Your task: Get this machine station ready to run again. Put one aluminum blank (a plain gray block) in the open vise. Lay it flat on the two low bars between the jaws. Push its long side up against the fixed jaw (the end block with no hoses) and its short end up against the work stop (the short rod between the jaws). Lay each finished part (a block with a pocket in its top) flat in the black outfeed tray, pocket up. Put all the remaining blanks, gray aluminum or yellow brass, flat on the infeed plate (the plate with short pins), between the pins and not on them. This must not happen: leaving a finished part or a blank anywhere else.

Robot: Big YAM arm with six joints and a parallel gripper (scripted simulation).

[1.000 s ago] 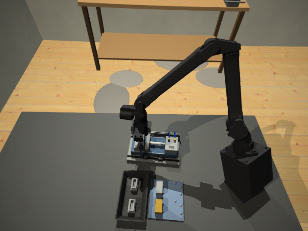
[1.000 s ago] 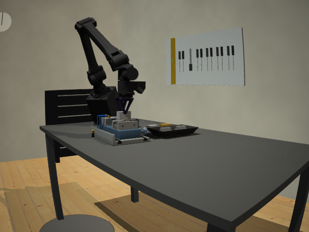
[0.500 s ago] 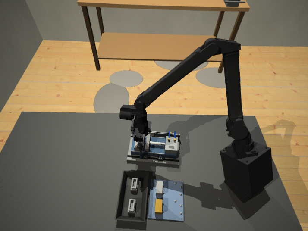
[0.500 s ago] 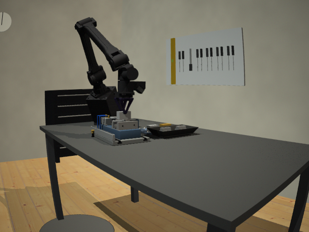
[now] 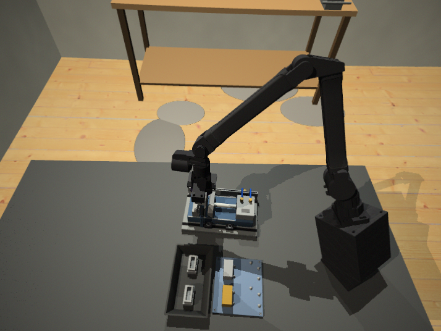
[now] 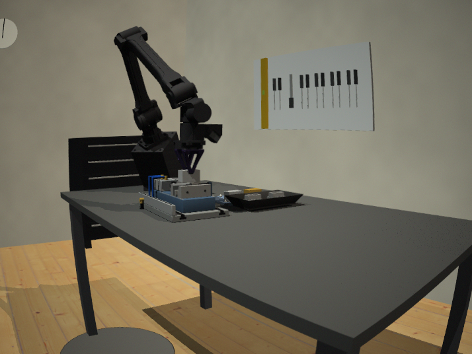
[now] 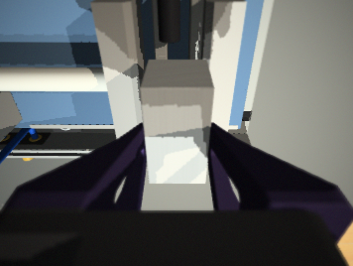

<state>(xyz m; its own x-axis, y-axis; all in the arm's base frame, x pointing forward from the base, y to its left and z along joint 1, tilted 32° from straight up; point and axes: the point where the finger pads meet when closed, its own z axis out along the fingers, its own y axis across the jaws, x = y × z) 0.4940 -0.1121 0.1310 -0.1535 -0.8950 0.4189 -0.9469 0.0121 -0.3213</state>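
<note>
The gripper is clamped on a plain gray aluminum blank, its two dark purple fingers pressing on the block's opposite sides while the block juts out past the fingertips. In the exterior view the gripper points straight down over the vise, and the blank is held level between the fingers, its underside down among the vise blocks; whether it touches the low bars cannot be told. From the top camera the gripper hangs over the left end of the vise, close beside the fixed jaw, which is the gray block without hoses. At the other end sits the block with its blue hoses, and a pale rod lies across the blue bed between that block and the moving jaw. Nearer the camera on the dark table, the black outfeed tray holds two finished parts, each lying flat with the pocket facing up, one behind the other and apart. Just beside the tray, on its right, lies the pale blue infeed plate with its short pins; a second gray blank and a yellow brass blank lie flat on its left half, apart from each other. The arm's black base stands well apart at the table's right side.
</note>
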